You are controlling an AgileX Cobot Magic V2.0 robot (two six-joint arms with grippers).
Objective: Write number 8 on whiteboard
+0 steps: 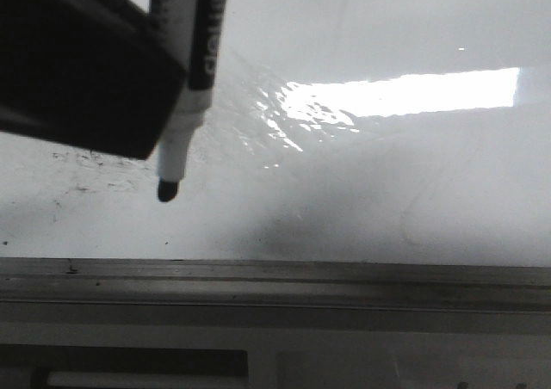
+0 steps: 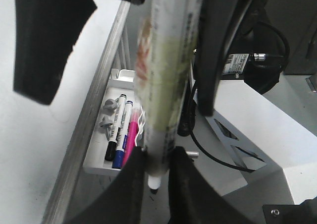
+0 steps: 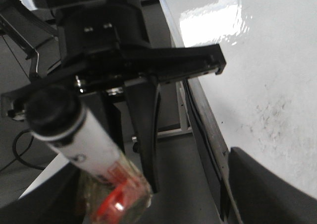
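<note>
Front view: the left gripper [image 1: 170, 92] held the marker [image 1: 196, 71] nib-down. The black tip [image 1: 168, 188] was well out in front of the whiteboard [image 1: 387, 200], close to the front camera; it was not touching the board. No number 8 was on the board, only grey smudge specks. Judged: writing not begun, pen held in the air away from the board.

Left wrist view: the left gripper's fingers [image 2: 132, 184] were clamped on the barrel close to the nib, probably so the tip would not wobble. A tray [image 2: 96, 168] of spare pens hung below the board edge.

Right wrist view: the right gripper [image 3: 148, 209] looked spread. Its one clear finger [image 3: 270, 184] stood well off the marker's capped rear end, holding nothing.
</note>
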